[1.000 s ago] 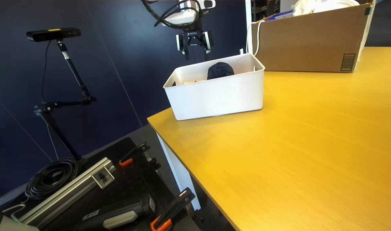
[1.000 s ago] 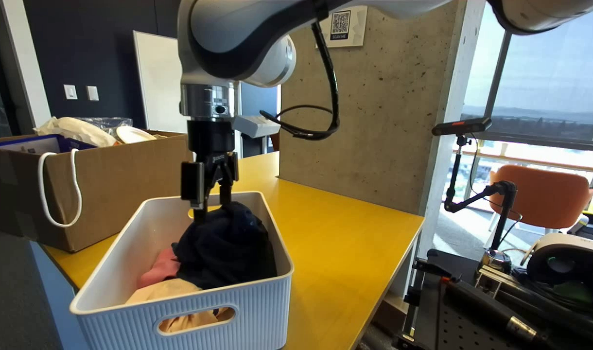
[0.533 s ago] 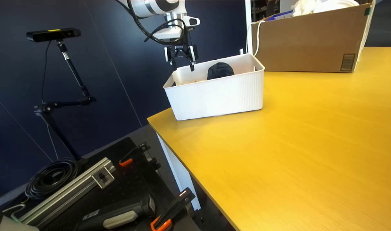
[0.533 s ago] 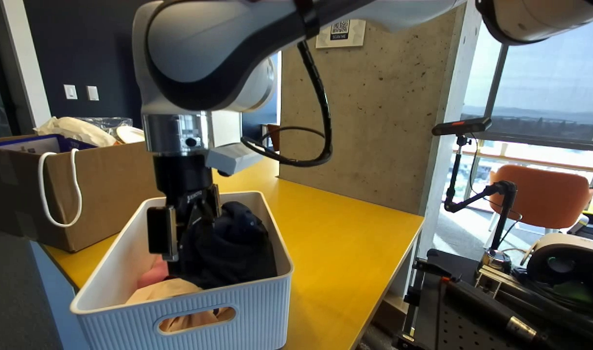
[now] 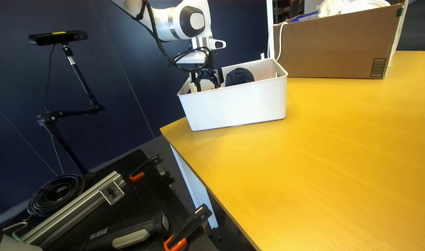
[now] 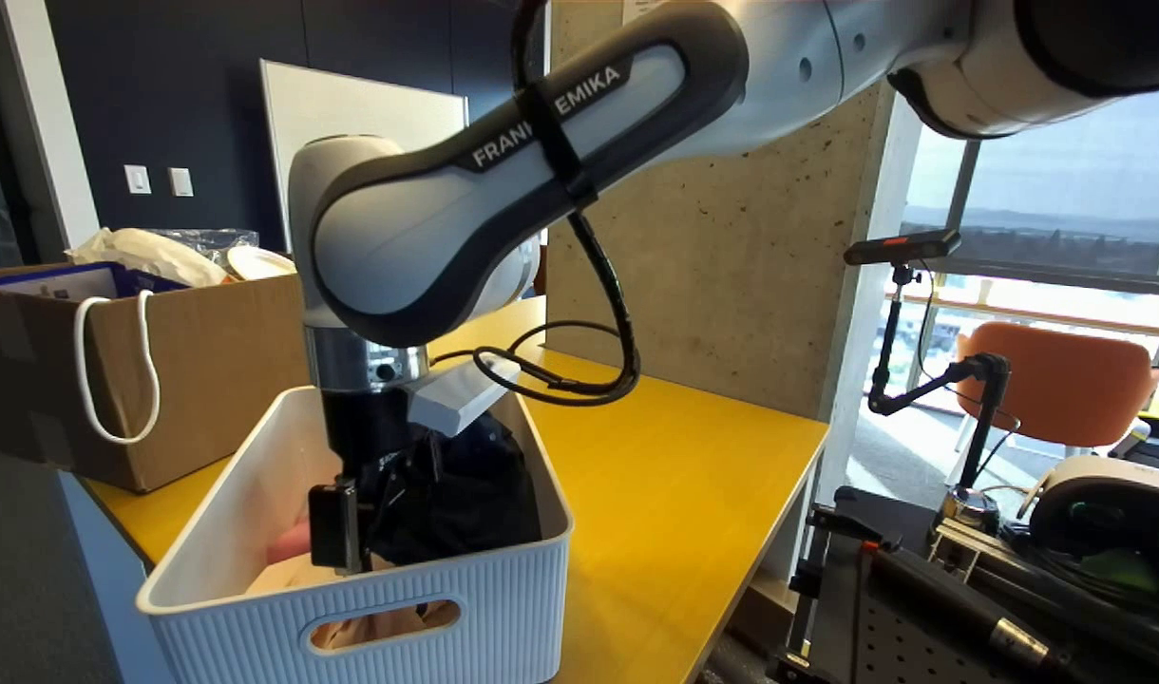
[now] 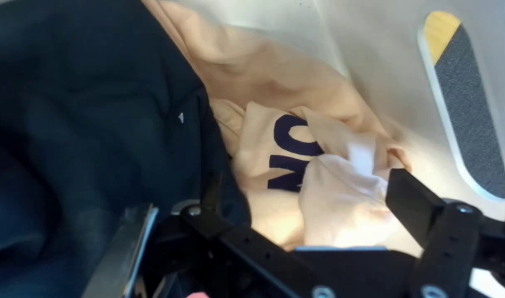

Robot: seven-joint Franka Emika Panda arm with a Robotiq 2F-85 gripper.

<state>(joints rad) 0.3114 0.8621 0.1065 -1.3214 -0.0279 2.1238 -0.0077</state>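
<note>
The lettered peach cloth (image 7: 256, 165) lies rumpled, with no clear long axis, below your gripper (image 7: 308, 190), showing between fingers (image 7: 412, 203) that stand apart; whether they touch it, you can't tell. The cloth rests inside the white bin (image 6: 508, 608), by the slotted end wall (image 7: 385, 62). Beside it, under one finger in your wrist view, bulks dark cloth (image 7: 107, 107). The bin stands on the yellow table (image 5: 338, 157).

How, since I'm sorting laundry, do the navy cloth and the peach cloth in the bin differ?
The navy cloth is dark and heaped higher; the peach cloth is pale and lies lower. The peach cloth shows dark lettering; the navy cloth only a small pale mark. Both lie rumpled in the white bin.
</note>
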